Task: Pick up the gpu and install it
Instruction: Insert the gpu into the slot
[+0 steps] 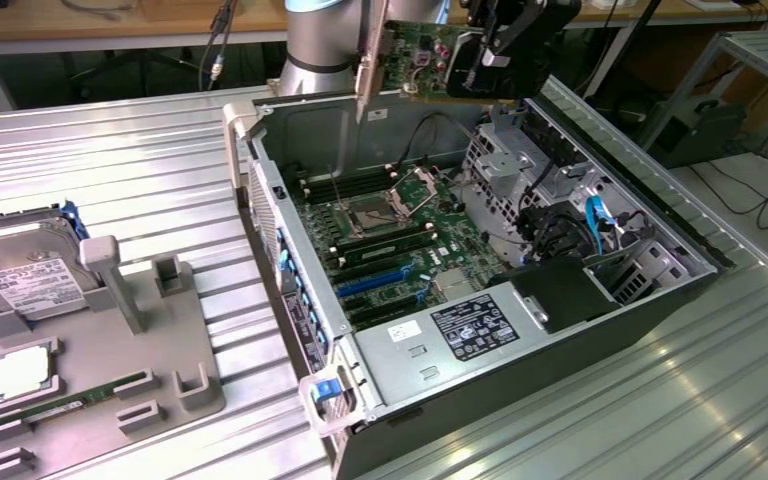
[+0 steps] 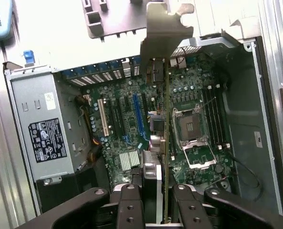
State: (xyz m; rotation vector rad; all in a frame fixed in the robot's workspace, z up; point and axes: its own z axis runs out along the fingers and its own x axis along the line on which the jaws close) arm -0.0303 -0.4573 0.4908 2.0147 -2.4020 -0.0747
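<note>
The gpu (image 1: 418, 50) hangs on edge above the far end of the open computer case (image 1: 267, 200), its silver bracket strip (image 1: 368, 60) pointing down. My gripper (image 1: 498, 55) is shut on the card's other end. In the wrist view I look straight down the gpu (image 2: 166, 143), edge-on, with its bracket (image 2: 165, 33) at the far end. My gripper (image 2: 163, 212) pinches it between two black fingers (image 2: 132, 202). Below the card lies the motherboard (image 2: 127, 124) with its blue expansion slot (image 2: 137, 117), which sits a little to one side of the card's edge.
Inside the case are an open CPU socket (image 1: 381, 215), a silver power supply (image 1: 471, 325) and drive cages with cables (image 1: 584, 220). On the exterior view's left, a grey fixture tray (image 1: 157, 350) holds a hard drive (image 1: 31, 280) and a memory stick (image 1: 64, 402).
</note>
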